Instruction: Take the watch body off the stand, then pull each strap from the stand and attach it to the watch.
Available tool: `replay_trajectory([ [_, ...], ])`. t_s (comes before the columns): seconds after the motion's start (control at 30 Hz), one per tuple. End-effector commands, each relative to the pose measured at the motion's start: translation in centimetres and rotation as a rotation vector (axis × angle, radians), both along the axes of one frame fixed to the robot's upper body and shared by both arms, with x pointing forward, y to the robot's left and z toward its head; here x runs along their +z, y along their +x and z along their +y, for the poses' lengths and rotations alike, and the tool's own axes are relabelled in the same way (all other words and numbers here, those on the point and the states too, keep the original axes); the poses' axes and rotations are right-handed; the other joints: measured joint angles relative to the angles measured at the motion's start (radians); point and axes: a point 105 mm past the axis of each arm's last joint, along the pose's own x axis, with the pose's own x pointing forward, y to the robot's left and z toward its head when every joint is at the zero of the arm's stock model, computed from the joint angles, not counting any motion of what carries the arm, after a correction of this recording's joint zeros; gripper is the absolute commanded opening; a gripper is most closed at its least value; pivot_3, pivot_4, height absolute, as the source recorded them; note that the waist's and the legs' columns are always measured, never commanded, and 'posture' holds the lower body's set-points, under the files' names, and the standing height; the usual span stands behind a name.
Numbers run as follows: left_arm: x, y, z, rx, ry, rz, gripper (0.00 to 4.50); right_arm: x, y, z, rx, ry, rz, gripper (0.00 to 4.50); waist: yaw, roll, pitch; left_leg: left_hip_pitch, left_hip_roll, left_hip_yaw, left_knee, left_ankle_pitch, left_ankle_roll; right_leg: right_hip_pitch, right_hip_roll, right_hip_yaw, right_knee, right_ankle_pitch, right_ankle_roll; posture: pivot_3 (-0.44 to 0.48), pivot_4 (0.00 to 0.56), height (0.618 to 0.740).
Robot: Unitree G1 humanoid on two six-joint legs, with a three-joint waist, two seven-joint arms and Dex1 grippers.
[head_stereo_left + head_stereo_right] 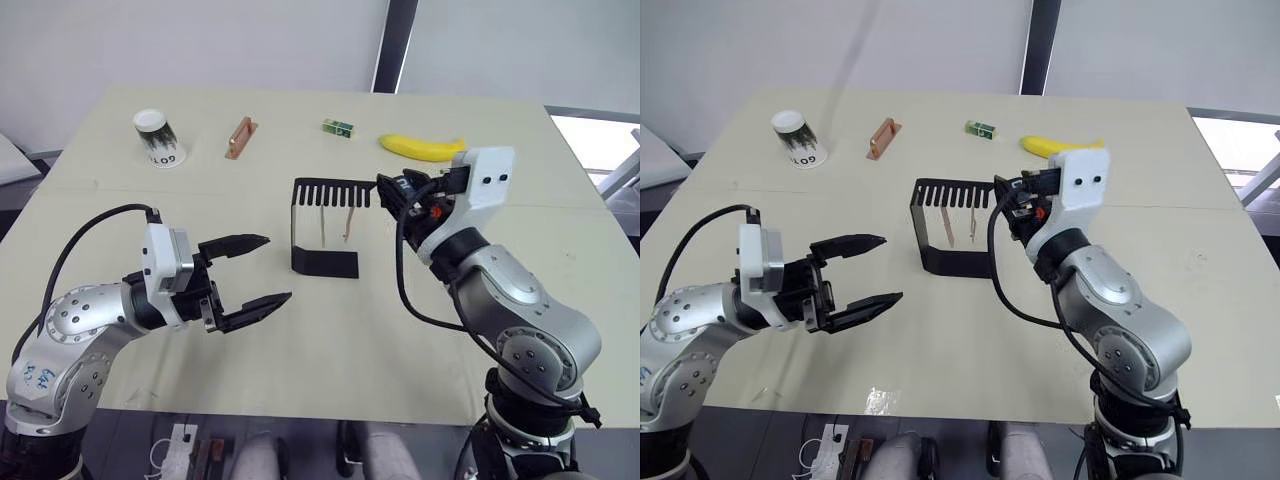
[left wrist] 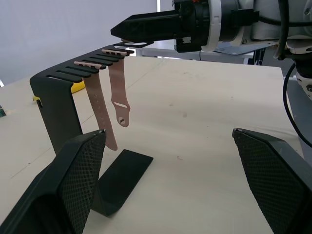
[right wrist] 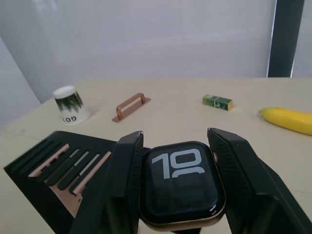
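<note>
The right gripper [image 3: 178, 195] is clamped on the watch body [image 3: 181, 183], one black finger on each side; its dark screen reads "10" in white, w/ a 2nd row of digits below too dim to read, and its lower edge is in view. The watch sits at the right end of the stand [image 1: 322, 225], at top-plate level; whether it touches the plate is unclear. Two pale pink straps [image 2: 108, 102] hang from the comb slots just beside that gripper, their tops tucked into the plate. The left gripper [image 1: 252, 272] has fingers spread wide, holding nothing, apart from the stand beyond its fingertips. Beyond the right gripper: a white cup [image 3: 69, 104] printed "L09" or similar, partly turned away, a copper handle-shaped bar [image 3: 130, 107], a small green box [image 3: 217, 102] w/ unreadable print, and a banana [image 3: 286, 120] cut off at the edge.
</note>
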Motion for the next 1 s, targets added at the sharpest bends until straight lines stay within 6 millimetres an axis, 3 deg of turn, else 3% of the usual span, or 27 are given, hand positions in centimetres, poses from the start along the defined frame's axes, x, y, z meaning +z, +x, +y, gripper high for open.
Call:
replay_trajectory([
  [0.03, 0.7, -0.2, -0.5, -0.024, -0.006, -0.039, 4.50, 2.2, -1.6, -0.6, 0.026, 0.027, -0.140, 1.60, 0.001, 0.000, 0.000, 0.000, 0.000, 0.000, 0.000, 0.000, 0.000, 0.000, 0.000, 0.000, 0.000, 0.000, 0.000, 0.000, 0.150, 0.740],
  [0.2, 0.6, -0.1, -1.0, -0.051, -0.009, -0.038, 4.50, 2.9, -2.4, -1.9, 0.010, 0.023, -0.225, 1.60, 0.002, 0.000, 0.000, 0.000, 0.000, 0.000, 0.000, 0.000, 0.000, 0.000, 0.000, 0.000, 0.000, 0.000, 0.000, 0.000, 0.150, 0.740],
  [0.3, 0.5, -0.2, -1.3, -0.078, -0.006, -0.035, 4.50, 2.0, -2.9, -4.2, -0.063, -0.025, -0.226, 1.60, 0.003, 0.000, 0.000, 0.000, 0.000, 0.000, -0.001, 0.000, 0.000, 0.000, 0.000, 0.000, 0.000, 0.000, 0.000, 0.000, 0.150, 0.740],
  [0.43, -0.1, -0.4, -1.9, -0.136, 0.012, -0.017, 4.50, -1.5, -3.5, -7.6, -0.181, -0.105, -0.132, 1.60, 0.009, 0.000, 0.000, -0.001, -0.001, -0.001, -0.001, 0.000, 0.000, 0.000, 0.000, -0.001, -0.002, 0.000, 0.000, 0.000, 0.150, 0.740],
  [0.53, -0.4, -0.5, -2.5, -0.184, 0.025, -0.011, 4.50, -4.9, -4.0, -9.7, -0.241, -0.063, -0.020, 1.60, 0.008, 0.000, 0.000, -0.001, -0.001, -0.001, -0.001, 0.000, 0.000, 0.000, 0.000, -0.001, -0.003, 0.000, 0.000, 0.000, 0.150, 0.740],
  [0.77, -1.3, -1.0, -3.9, -0.313, 0.083, 0.006, 4.50, -12.9, -3.8, -11.9, -0.311, -0.084, 0.166, 1.60, 0.000, 0.000, 0.000, 0.001, -0.001, 0.001, -0.001, 0.000, 0.000, 0.000, 0.001, 0.001, -0.001, 0.000, 0.000, 0.000, 0.150, 0.740],
  [1.0, -2.9, -1.5, -3.9, -0.404, 0.108, 0.012, 4.50, -15.9, -3.5, -12.8, -0.317, -0.090, 0.215, 1.60, 0.002, 0.000, 0.000, 0.001, -0.001, 0.001, -0.001, 0.000, 0.000, 0.000, 0.001, 0.001, -0.001, 0.000, 0.000, 0.000, 0.150, 0.740],
])
